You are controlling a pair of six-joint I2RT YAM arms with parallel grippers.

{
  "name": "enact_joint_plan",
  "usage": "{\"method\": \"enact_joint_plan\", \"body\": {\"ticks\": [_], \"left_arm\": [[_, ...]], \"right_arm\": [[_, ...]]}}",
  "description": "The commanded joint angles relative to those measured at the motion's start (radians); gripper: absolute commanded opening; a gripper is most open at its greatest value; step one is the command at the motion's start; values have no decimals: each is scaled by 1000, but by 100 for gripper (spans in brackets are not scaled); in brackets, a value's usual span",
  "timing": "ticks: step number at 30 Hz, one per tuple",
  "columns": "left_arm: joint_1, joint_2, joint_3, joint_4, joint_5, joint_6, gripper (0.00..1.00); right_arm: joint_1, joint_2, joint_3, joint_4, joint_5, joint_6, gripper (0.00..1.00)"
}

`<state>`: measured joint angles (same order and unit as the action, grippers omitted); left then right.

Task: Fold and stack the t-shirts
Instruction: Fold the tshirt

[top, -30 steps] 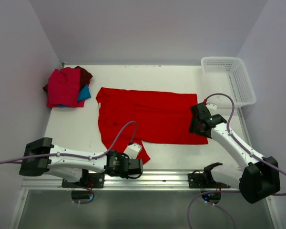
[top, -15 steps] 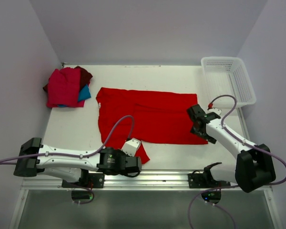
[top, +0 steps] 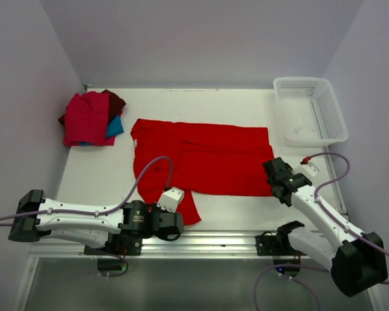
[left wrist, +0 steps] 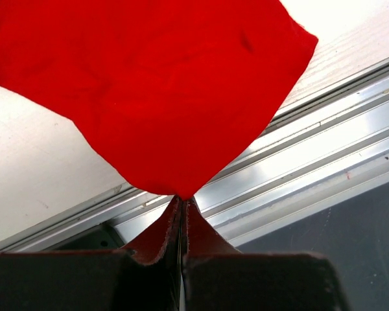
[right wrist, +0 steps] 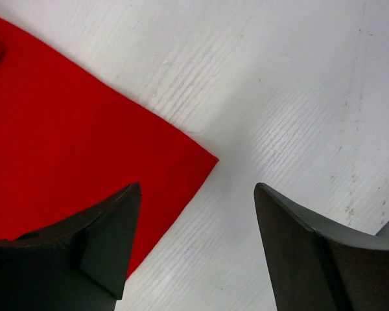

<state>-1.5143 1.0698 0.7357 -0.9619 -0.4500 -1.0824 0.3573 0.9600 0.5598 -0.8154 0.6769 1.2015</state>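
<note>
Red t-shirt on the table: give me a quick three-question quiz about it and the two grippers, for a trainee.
1. True or false: the left gripper is shut on a tip of the red t-shirt.
2. Where is the white basket? A) at the far right corner of the table; B) on the t-shirt; C) beside the left arm's base.
3. Fill in: the right gripper has its jaws ___ by the t-shirt's corner.
Key: 1 true; 2 A; 3 open.
</note>
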Motion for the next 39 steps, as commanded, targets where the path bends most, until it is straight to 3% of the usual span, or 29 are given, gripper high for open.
{"method": "enact_joint_plan", "body": {"ticks": [1, 10, 19, 23, 31, 39], "left_arm": [[-6, -19, -7, 15, -24, -25, 0], [-6, -33, -21, 3, -10, -54, 0], [-6, -38, -19, -9, -9, -67, 0], [-6, -30, -7, -12, -12, -63, 0], [-6, -45, -4, -31, -15, -73, 0], [-6, -34, 11, -41, -26, -68, 0]], "right_arm": [[-1, 54, 31, 27, 105, 92, 74], [-3, 242, 6, 179, 102, 112, 57], [-7, 289, -5, 232, 118, 110, 46], [-20, 313, 5, 234, 107, 107, 45], [-21, 321, 41, 79, 92, 184, 45], [-23, 281, 49, 38, 98, 201, 54]]}}
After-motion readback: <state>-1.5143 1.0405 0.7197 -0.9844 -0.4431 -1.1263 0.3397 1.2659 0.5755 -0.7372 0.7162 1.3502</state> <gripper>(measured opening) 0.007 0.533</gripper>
